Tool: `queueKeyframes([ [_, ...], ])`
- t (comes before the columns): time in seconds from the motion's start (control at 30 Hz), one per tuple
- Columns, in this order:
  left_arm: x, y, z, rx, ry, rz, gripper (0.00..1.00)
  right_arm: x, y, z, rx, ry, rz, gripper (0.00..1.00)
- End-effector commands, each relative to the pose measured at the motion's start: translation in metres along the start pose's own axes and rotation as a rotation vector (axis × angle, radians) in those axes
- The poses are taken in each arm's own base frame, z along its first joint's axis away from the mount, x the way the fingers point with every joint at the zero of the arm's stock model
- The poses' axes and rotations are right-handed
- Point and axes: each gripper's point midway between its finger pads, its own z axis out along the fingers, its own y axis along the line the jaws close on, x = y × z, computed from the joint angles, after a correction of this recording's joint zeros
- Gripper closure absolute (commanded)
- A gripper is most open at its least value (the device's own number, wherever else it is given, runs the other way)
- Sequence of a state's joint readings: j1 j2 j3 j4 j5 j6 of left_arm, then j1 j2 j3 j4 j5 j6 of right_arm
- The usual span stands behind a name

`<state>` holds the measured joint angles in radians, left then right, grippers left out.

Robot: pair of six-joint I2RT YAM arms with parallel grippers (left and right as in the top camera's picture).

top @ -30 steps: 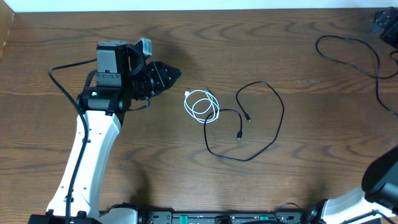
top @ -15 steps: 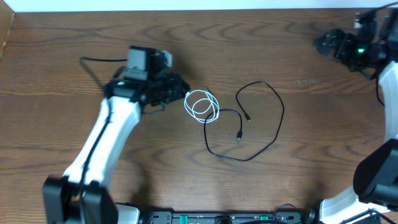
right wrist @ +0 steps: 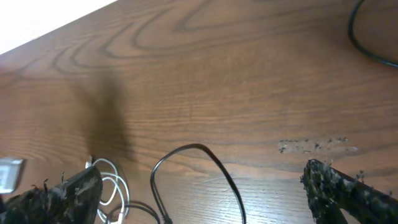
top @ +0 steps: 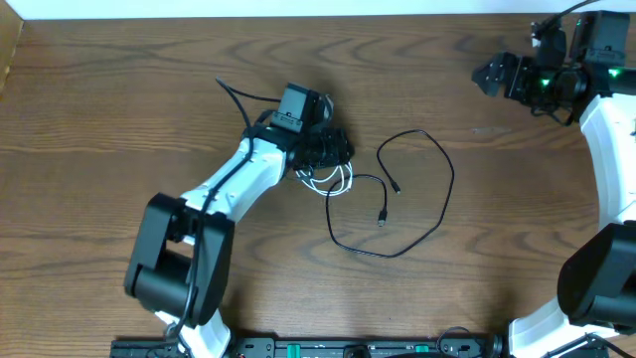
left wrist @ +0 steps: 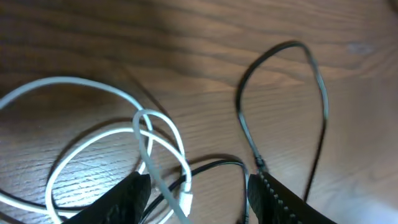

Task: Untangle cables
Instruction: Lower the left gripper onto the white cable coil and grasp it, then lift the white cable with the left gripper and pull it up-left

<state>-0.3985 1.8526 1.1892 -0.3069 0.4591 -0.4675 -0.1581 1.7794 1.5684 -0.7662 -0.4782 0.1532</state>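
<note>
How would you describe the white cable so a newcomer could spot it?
Near the middle of the brown table, look under the left gripper. The white cable lies there in small loops, the only white one, beside a black cable in one wide loop.

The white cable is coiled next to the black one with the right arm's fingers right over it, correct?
Not quite: it is the left arm's fingers, open, that are over the white cable coiled next to the black cable. The overhead view shows the right arm's fingers far off at the picture's top right.
</note>
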Motion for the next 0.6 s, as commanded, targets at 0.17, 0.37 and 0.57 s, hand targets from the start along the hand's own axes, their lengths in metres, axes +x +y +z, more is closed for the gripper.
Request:
queueKeyframes([
  [0.17,0.007,0.000,0.016,-0.045,0.005,0.007,0.93,0.012,0.000,0.008,0.007,0.039,-0.013,0.01],
  [0.37,-0.018,-0.056,-0.032,0.121,-0.089,0.064,0.92,0.014,0.005,0.010,0.000,0.045,-0.023,0.01],
  [0.57,-0.052,-0.126,-0.142,0.280,-0.392,0.243,0.92,0.021,0.024,0.018,-0.024,0.067,-0.059,0.01],
])
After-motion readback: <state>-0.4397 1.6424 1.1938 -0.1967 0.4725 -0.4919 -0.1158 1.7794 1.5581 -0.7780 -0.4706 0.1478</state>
